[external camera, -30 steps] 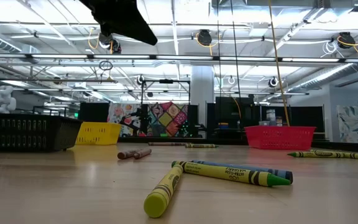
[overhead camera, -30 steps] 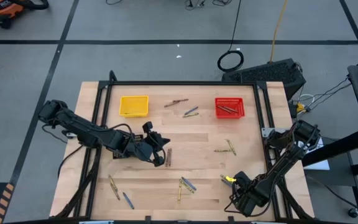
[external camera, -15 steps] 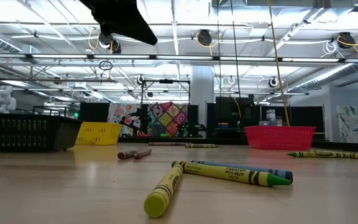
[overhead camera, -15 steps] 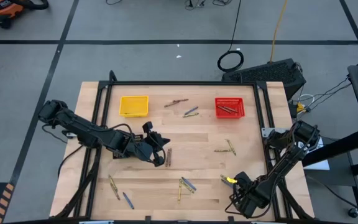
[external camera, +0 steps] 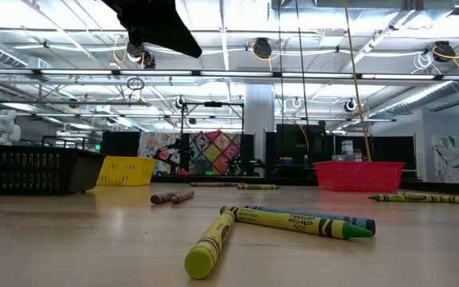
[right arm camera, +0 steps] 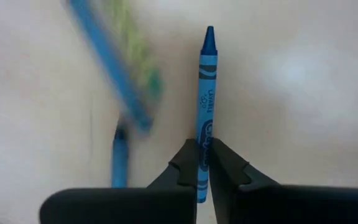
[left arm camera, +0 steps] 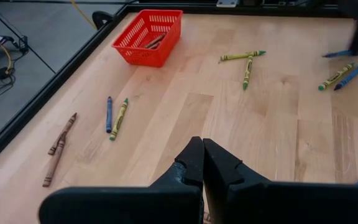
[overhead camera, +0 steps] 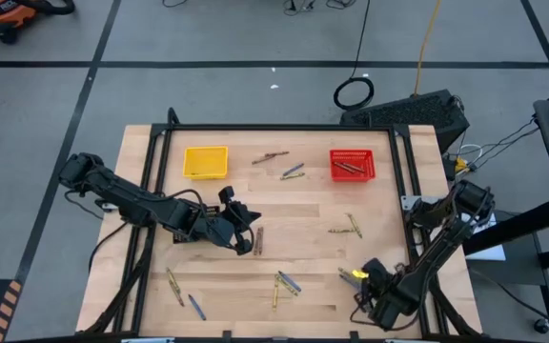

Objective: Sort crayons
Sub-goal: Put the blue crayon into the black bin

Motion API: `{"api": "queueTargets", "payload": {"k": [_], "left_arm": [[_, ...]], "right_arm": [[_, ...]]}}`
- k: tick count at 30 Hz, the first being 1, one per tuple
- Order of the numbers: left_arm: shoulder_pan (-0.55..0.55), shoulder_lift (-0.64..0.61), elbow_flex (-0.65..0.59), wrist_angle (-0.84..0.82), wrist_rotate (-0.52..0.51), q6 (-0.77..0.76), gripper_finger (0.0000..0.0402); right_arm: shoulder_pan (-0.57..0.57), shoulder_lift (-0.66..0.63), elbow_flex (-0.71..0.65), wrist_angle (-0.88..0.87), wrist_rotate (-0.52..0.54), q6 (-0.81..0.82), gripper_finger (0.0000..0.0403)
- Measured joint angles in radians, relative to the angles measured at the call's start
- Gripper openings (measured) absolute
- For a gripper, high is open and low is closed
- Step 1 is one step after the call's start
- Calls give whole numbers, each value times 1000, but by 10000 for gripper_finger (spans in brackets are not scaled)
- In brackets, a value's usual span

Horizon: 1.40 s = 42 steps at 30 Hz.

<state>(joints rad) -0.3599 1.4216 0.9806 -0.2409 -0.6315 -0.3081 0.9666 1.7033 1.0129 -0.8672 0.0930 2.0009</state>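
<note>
While the right gripper (right arm camera: pixel 202 163) sits near the table's (overhead camera: pixel 313 286) front right corner, its fingers are clamped on a blue crayon (right arm camera: pixel 206 93), tip pointing forward. Close to the table's centre, the left gripper (left arm camera: pixel 202 163) has its fingers pressed together, holding nothing. Loose crayons (overhead camera: pixel 284 283) lie scattered across the board. A yellow basket (overhead camera: pixel 205 161) and a red basket (overhead camera: pixel 352 165) stand near the far edge, with a few crayons between them.
</note>
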Motion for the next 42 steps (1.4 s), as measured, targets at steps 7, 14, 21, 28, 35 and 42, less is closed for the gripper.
{"api": "queueTargets", "payload": {"k": [7,14,21,28,35,42], "left_arm": [[1,0,0,14,0,8,2],[20,0,0,72,22,32,2],[64,0,-45,233,175,36,2],[78,30,-54,310,327,96,2],[77,75,-54,459,421,194,2],[79,75,-54,471,431,202,2]], "right_arm": [[6,-72,2,-106,52,-26,0],[5,-163,3,-151,257,-93,0],[-10,-239,4,-152,559,-266,0],[-55,-279,5,-146,724,-438,0],[-105,-301,5,-118,749,-570,0],[-130,-301,6,-79,745,-658,0]]}}
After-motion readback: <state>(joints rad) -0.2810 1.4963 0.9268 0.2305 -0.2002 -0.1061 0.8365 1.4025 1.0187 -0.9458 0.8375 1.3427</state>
